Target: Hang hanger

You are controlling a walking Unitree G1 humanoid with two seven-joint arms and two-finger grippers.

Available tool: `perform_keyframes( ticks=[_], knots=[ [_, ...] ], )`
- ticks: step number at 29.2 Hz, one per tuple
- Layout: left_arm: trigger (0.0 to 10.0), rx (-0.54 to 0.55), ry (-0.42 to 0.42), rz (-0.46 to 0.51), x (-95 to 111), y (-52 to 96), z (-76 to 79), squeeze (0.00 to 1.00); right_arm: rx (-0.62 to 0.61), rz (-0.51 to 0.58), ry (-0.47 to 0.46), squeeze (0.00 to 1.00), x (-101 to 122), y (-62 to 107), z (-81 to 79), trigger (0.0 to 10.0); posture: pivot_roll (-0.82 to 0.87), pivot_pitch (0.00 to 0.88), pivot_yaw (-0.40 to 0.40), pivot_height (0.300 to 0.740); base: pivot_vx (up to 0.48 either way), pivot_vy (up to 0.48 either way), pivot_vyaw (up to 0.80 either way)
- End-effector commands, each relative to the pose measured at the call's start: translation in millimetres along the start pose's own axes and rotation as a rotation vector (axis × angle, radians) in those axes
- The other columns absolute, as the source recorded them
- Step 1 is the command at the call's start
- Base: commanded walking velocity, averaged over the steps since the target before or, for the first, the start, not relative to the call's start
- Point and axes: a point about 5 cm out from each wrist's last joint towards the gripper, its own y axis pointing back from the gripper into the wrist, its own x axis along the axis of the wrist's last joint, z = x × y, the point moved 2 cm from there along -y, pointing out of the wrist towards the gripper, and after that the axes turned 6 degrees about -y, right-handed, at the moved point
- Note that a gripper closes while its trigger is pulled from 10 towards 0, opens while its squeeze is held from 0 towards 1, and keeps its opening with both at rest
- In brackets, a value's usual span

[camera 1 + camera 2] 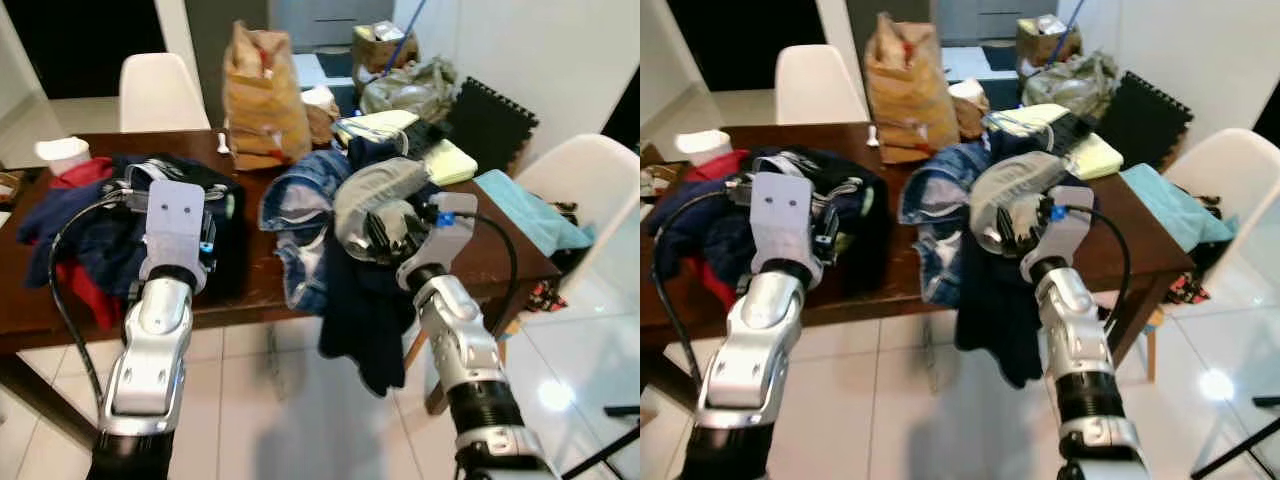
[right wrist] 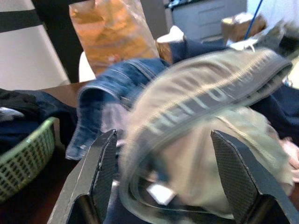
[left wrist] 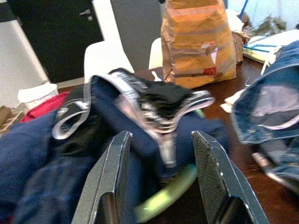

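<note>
Right wrist view gives us grey underwear (image 2: 201, 135), waistband lettered, between the spread fingers (image 2: 105, 172) of our right end effector (image 1: 385, 232); left end effector (image 3: 161, 182) gapes over dark clothes (image 3: 56, 158) on the surface (image 1: 255, 290).

1. A grey garment (image 1: 385, 190) with a lettered elastic waistband lies bunched at the front edge of the tabletop (image 1: 250, 285).
2. Under it, a dark navy garment (image 1: 360, 300) hangs down over that edge.
3. A crumpled denim garment (image 1: 300, 200) lies touching its left side.
</note>
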Motion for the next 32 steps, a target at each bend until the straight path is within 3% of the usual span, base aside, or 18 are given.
perform_keyframes(
  ticks=[1, 6, 9, 18, 22, 29, 32],
  knots=[
    [10.0, -0.001, 0.002, -0.018, -3.1, 1.9, -2.2, 0.00, -0.004, -0.024, -0.020, 0.00, -7.0, 2.1, -1.0, 10.0, 0.03, 0.050, -0.014, 0.740, 0.000, 0.356, 0.00],
    [10.0, -0.024, 0.050, -0.058, -8.0, 2.3, 0.4, 0.00, -0.027, -0.012, -0.024, 0.00, -5.3, 6.6, 4.6, 10.0, 0.02, 0.054, 0.005, 0.740, 0.000, 0.000, 0.00],
    [10.0, -0.040, 0.067, -0.083, -11.1, 0.6, 0.8, 0.07, -0.037, -0.009, -0.021, 0.00, -5.2, 9.4, 6.8, 10.0, 0.01, 0.066, 0.015, 0.740, 0.000, -0.480, 0.00],
    [10.0, -0.048, 0.072, -0.113, -17.2, 1.0, 1.0, 0.04, -0.040, -0.016, -0.011, 0.00, -7.7, 15.9, 7.0, 10.0, -0.01, 0.066, 0.023, 0.740, 0.000, -0.480, 0.00],
    [10.0, -0.042, 0.055, -0.147, -23.1, -1.3, 0.6, 0.00, -0.040, -0.026, -0.006, 0.00, -8.5, 17.1, 7.1, 10.0, -0.01, 0.061, 0.011, 0.740, 0.000, -0.072, 0.00],
    [10.0, -0.052, 0.014, -0.090, -7.9, -9.3, -6.6, 0.00, -0.026, -0.017, -0.021, 0.00, -7.5, 14.0, 3.2, 10.0, 0.03, 0.065, -0.004, 0.740, 0.000, 0.000, 0.00],
    [10.0, 0.002, 0.058, -0.002, 7.6, -22.9, -24.0, 0.00, -0.033, -0.006, -0.057, 0.00, -12.8, 13.5, -0.8, 10.0, 0.06, 0.050, -0.016, 0.740, 0.000, 0.000, 0.00]
  ],
)
